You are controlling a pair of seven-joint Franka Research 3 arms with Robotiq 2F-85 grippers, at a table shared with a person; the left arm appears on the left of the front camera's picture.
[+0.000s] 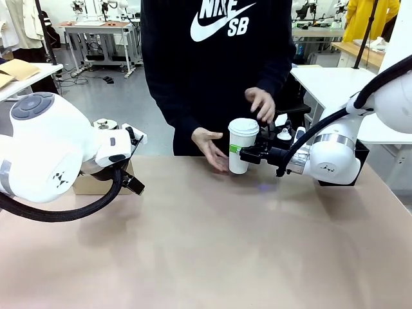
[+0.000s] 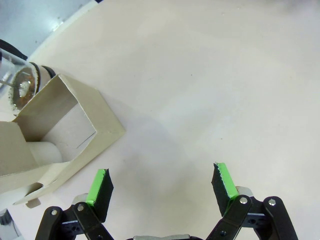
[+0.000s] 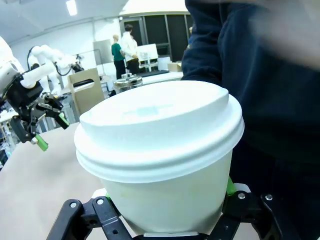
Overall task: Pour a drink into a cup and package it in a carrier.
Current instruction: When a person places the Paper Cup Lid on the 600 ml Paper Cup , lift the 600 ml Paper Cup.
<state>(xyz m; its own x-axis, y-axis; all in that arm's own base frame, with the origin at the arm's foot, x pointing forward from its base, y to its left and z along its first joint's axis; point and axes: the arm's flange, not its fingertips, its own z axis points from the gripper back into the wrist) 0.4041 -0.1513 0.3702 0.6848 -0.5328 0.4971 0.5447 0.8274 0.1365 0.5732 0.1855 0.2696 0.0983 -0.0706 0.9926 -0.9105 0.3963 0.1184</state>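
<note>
Right end effector is clamped on the lidded cup, which stands well right of the carrier; keep it upright and level while carrying it there; left end effector hangs apart just beside the carrier

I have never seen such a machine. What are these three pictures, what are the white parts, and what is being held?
Two white robot arms work at a beige table, facing a person in a dark sweatshirt. One picture looks across the table; the others come from cameras on each arm's wrist. The right pincer is shut on a tall white paper cup with a lid. The person's hands hover beside the cup. The left pincer is open above the table, near a brown cardboard carrier.
</note>
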